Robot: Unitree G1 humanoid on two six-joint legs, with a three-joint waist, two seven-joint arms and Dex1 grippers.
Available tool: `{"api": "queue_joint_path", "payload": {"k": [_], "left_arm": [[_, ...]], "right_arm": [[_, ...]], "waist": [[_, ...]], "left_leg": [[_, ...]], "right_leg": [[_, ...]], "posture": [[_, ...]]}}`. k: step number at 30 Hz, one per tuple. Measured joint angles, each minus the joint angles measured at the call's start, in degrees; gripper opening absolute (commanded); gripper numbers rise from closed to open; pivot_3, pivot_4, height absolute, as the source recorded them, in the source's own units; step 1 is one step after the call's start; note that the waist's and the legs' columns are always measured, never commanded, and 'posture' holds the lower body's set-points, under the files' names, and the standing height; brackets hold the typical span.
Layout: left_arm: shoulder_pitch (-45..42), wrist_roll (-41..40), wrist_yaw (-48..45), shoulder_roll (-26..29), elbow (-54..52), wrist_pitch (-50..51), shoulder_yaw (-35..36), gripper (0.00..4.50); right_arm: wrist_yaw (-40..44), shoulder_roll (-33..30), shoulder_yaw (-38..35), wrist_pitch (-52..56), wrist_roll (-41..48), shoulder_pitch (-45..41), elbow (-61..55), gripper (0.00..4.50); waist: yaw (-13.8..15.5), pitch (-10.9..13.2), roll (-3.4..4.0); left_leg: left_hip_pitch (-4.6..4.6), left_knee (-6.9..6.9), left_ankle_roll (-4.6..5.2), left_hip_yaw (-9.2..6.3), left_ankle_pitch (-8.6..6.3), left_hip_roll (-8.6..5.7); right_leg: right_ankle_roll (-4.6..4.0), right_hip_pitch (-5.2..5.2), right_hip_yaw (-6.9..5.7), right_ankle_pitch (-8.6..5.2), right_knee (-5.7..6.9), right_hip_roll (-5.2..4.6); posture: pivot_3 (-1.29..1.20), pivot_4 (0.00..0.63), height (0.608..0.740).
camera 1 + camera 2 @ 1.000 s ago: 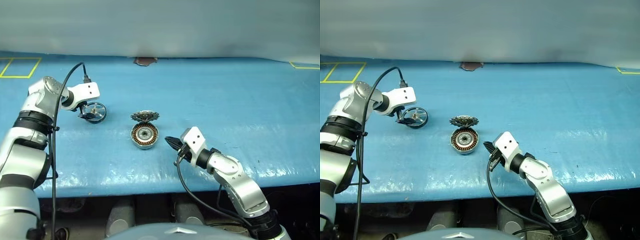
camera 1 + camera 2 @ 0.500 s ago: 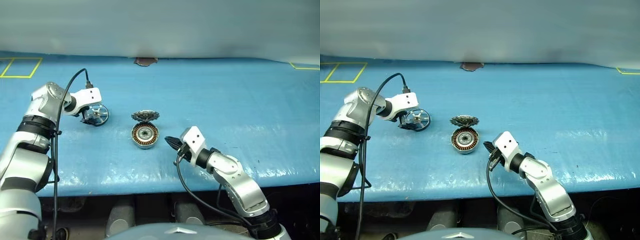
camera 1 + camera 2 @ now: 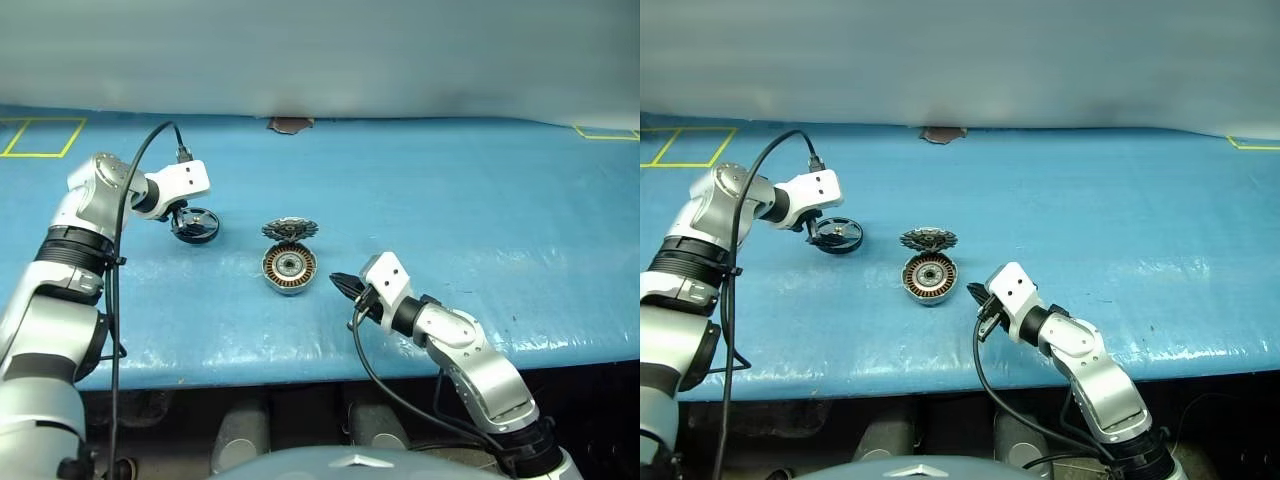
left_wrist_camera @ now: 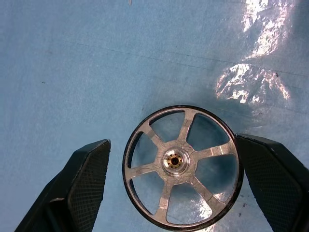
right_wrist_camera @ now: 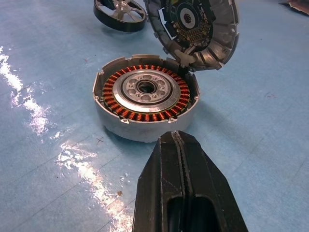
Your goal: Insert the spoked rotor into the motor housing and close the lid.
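The spoked rotor [image 3: 196, 223] lies flat on the blue table, left of the motor housing [image 3: 289, 270]. My left gripper [image 3: 188, 214] hangs over the rotor, open. In the left wrist view the rotor [image 4: 182, 166] sits between the two spread fingers [image 4: 89, 179], with a gap on one side and the other finger close to the rim. The housing [image 5: 145, 94] is open, showing copper windings. Its lid [image 5: 193, 29] stands up on the hinge at the far side. My right gripper [image 5: 179, 137] is shut and empty, pointing at the housing from a short way off.
The blue table cover [image 3: 450, 200] runs to a front edge close under my right arm. A brown patch [image 3: 290, 123] sits at the far edge. Yellow tape marks lie at the far left [image 3: 40, 135] and far right [image 3: 605, 131].
My left gripper has shifted a little right toward the housing. The rotor, tilted up under the gripper before, now lies flat. The right arm has kept still.
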Motion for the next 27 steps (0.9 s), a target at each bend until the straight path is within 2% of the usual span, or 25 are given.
{"api": "queue_joint_path", "payload": {"k": [3, 5, 17, 27], "left_arm": [[0.04, 1.17, 0.85, 0.15, 0.00, 0.26, 0.00, 3.89], [0.05, 1.36, 1.49, 0.09, 0.00, 0.66, 0.00, 3.26], [0.49, 1.37, 1.50, -1.14, -1.15, 3.77, 0.01, 3.26], [0.53, 1.94, 4.99, -2.75, 1.57, 3.63, -0.07, 3.26]], "right_arm": [[-0.03, 0.00, 0.00, 0.04, 0.00, -0.01, 0.00, 0.00], [-0.04, 0.00, 0.00, 0.05, 0.00, -0.01, 0.00, 0.00], [-0.08, 0.00, 0.03, 0.45, -0.04, -0.01, 0.00, 0.00], [-0.62, 0.01, 0.21, 0.92, -0.08, 0.03, 0.00, 0.00]], "waist": [[0.06, 0.00, 0.00], [0.06, 0.00, 0.00], [0.05, 0.00, 0.00], [0.06, 0.00, 0.00]], "left_leg": [[-0.01, -0.02, 0.00, -0.01, 0.00, -0.01], [-0.02, -0.01, 0.00, -0.01, 0.00, -0.02], [-0.01, 0.00, 0.00, -0.01, 0.00, -0.02], [-0.01, 0.00, 0.00, -0.01, 0.00, -0.02]], "right_leg": [[0.00, 0.00, 0.00, 0.00, -0.01, 0.00], [0.00, 0.00, 0.00, 0.00, -0.01, -0.01], [0.01, 0.01, 0.01, 0.00, 0.00, 0.00], [0.02, 0.01, 0.01, 0.01, 0.00, 0.00]], "posture": [[0.00, 0.150, 0.740], [0.00, 0.150, 0.740], [0.00, 0.150, 0.740], [0.00, 0.150, 0.740]]}}
